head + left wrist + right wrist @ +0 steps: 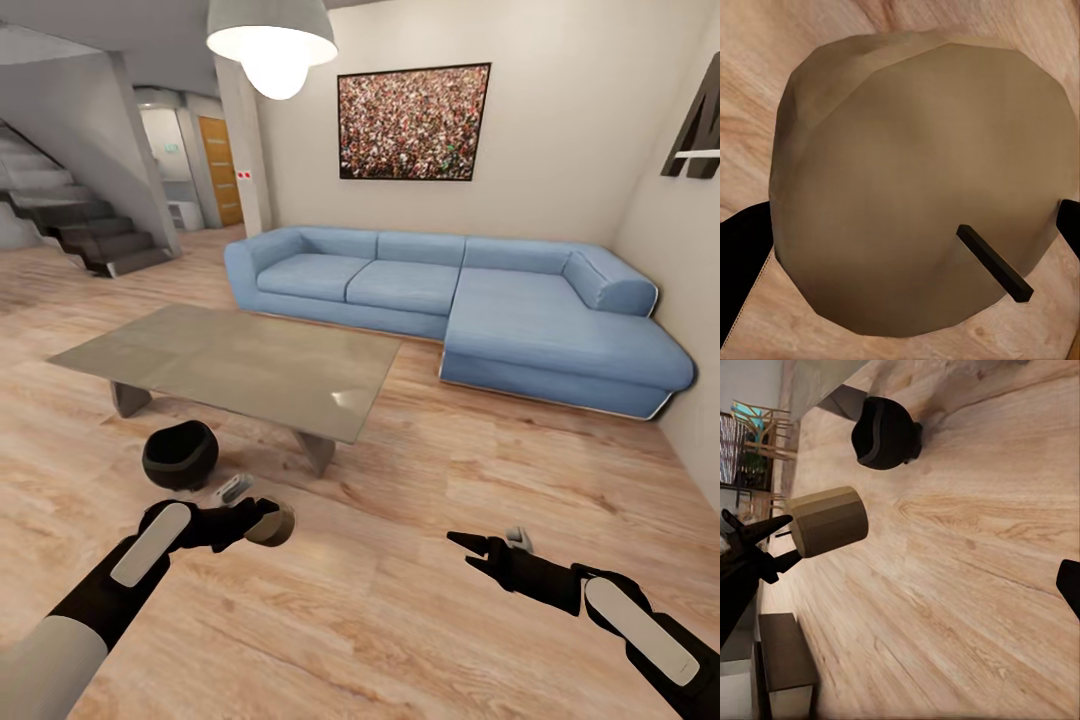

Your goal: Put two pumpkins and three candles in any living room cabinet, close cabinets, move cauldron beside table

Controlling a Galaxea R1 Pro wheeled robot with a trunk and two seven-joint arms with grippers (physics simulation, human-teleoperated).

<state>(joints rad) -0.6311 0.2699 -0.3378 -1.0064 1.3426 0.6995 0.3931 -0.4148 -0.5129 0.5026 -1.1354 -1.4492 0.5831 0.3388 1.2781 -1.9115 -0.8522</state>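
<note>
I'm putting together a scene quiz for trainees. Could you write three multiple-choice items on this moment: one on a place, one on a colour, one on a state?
1. Where is the cauldron?
A. On the sofa
B. On the floor beside the coffee table
C. On the stairs

2. What colour is the sofa?
A. Blue
B. Red
C. Green

3. What is the left tool doing?
A. Hanging open and empty
B. Resting on the table
C. Holding a candle

Answers:
1 B: the black pot sits on the wood floor next to the coffee table.
2 A: its cushions are light blue.
3 C: the candle, a stubby cylinder with a dark wick, sits between the fingers.
</note>
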